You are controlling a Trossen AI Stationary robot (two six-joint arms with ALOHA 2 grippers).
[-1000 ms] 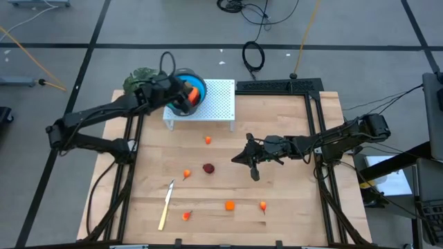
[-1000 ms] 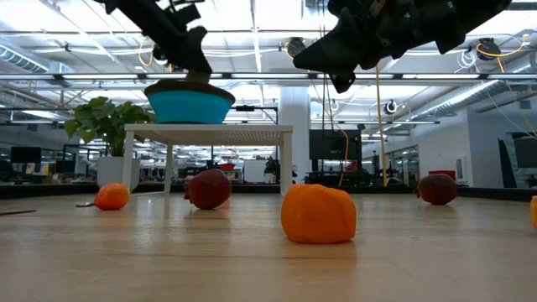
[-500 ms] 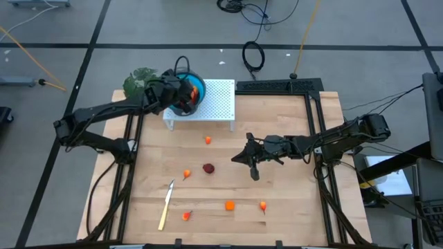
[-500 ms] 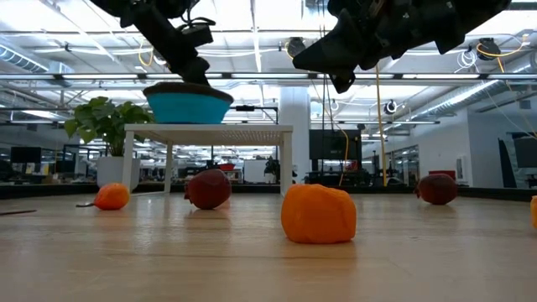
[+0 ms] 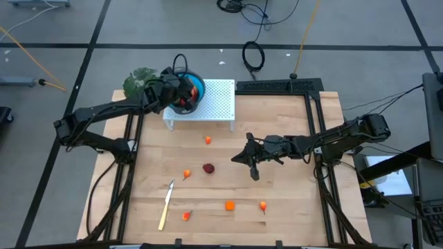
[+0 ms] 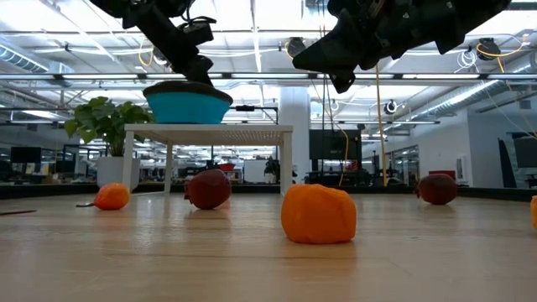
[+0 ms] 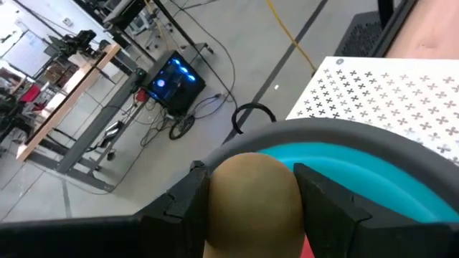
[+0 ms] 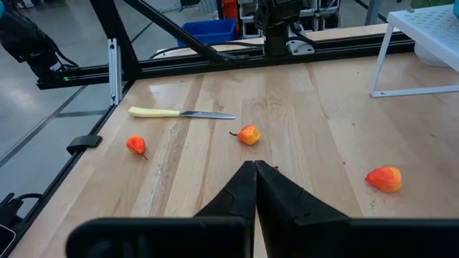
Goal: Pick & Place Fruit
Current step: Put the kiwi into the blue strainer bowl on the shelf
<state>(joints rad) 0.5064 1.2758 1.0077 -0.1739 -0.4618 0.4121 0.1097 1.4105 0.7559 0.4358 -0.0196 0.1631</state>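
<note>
An olive-brown oval fruit (image 7: 251,208) sits between the fingers of my left gripper (image 5: 181,94), which is part open around it over the blue bowl (image 5: 196,88). The bowl stands on a white perforated stand (image 5: 214,104) at the table's far left. Several small orange fruit pieces (image 5: 230,205) and a dark red round one (image 5: 208,167) lie on the wooden table. My right gripper (image 5: 252,164) hovers shut and holding nothing, right of the dark red piece. My left gripper has the olive-brown fruit, not yet pinched, between its two fingers (image 7: 179,204). The fingers come from the table's left, slanting a little downward. The fruit shows just over the bowl's grey rim (image 7: 373,143); whether it touches the rim I cannot tell.
A pale-handled knife (image 5: 166,204) lies near the table's front left. A green plant (image 5: 140,78) stands behind the left arm, beside the stand. Black frame rails (image 5: 315,131) run along the table's sides. Bare wood lies between the scattered pieces.
My left gripper has rolled about its own line and sunk a little toward the bowl, with the fruit between its fingers.
</note>
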